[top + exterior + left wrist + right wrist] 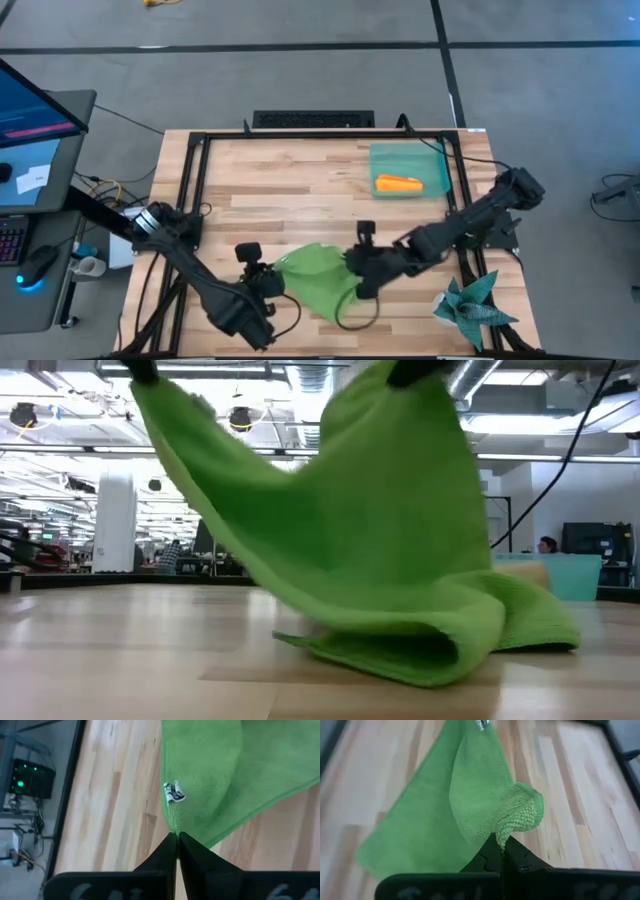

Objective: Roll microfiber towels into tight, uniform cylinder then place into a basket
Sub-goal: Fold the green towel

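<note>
- The lime green towel (318, 280) is near the front edge of the wooden table (290, 190), between the two arms.
- The left gripper (268, 283) is pinched shut on one corner of the green towel. In the left wrist view its two dark fingers (167, 852) meet with the cloth edge caught between them, just past a small white tag (173, 792).
- The right gripper (362, 283) is pinched shut on the opposite side of the same towel. In the right wrist view a bunched bit of green cloth (520, 815) sticks up from between its tips.
- Both grippers hold their corners up off the table. The low view shows the cloth hanging like a tent, while its bottom part lies folded on the wood (400, 650).
- The held edge runs from left to right, from one gripper to the other. Each arm is right at its own end, so neither is nearer.
- I think the next move needs both grippers to go the same way together, so the towel lies flat and straight before it gets rolled. If one goes ahead, the roll could come out crooked.
- The orange towel (398, 184) already lies rolled in the teal basket (435, 160), at the back right of the table, well apart from the green towel.
- The basket is on the right arm's side, so the right arm looks closer for the drop later.
</note>
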Tool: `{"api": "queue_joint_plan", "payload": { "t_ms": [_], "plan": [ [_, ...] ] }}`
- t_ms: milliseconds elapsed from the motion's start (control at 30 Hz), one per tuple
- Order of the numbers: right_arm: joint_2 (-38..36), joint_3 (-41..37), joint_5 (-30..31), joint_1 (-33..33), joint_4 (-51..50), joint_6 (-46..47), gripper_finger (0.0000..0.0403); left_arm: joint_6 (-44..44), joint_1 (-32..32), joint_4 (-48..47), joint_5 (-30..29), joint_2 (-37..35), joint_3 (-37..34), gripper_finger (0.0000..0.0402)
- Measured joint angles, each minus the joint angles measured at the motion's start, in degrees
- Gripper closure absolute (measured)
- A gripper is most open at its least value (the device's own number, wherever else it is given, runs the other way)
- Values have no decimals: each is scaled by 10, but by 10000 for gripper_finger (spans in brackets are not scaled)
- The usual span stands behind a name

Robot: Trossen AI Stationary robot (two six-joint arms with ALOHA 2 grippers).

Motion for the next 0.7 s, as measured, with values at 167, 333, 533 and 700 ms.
{"api": "queue_joint_plan", "payload": {
  "t_ms": [167,333,533,700],
  "plan": [
    [-33,0,70,48,1,59,391,54,-11,-8,6,-4,66,397],
    [-65,0,117,91,2,107,398,124,-12,-8,8,-7,148,397],
    [-89,0,149,140,15,140,388,195,-11,-8,38,-7,250,397],
    [-108,0,192,180,49,142,397,243,-11,-7,51,-7,343,397]
  ]
}}
